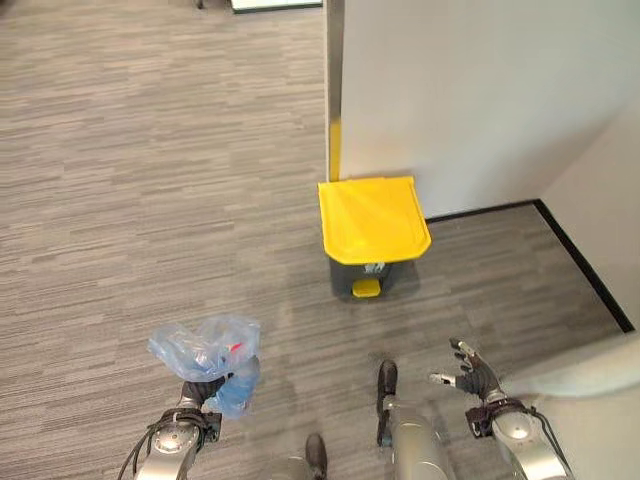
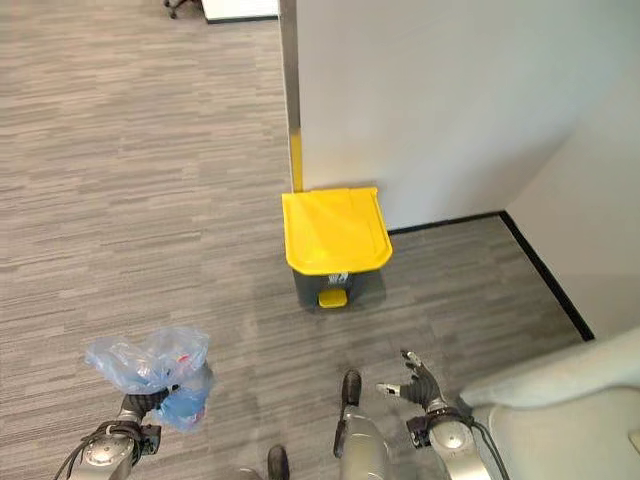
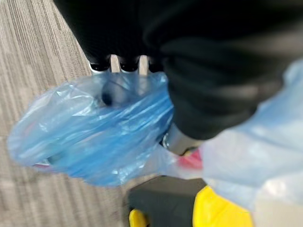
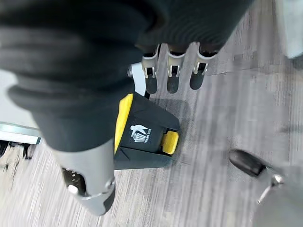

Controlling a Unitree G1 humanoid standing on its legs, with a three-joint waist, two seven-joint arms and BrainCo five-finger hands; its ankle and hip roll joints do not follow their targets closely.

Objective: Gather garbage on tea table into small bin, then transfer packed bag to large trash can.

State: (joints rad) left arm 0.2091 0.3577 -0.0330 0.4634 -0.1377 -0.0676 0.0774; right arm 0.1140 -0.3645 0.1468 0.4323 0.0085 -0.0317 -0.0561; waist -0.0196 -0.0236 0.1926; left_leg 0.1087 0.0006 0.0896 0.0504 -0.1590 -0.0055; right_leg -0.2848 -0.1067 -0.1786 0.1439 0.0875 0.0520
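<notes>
We've got the blue bag (image 1: 203, 347) clenched in our left hand (image 1: 203, 391), well short of the large trash can (image 1: 372, 222) w/ its yellow lid shut. Right hand (image 1: 470, 372) hangs empty, fingers relaxed, nearer the can. Bag looks light, soft, slippery; best kept gripped at the bunched neck. Contents mostly hidden behind film; something red inside, can't ID.

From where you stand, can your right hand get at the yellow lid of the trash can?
Probably not yet. The right hand is open and empty, low by the robot, while the trash can stands ahead against the wall with bare floor between. Nothing blocks the way to its shut yellow lid, but a step closer looks needed.
</notes>
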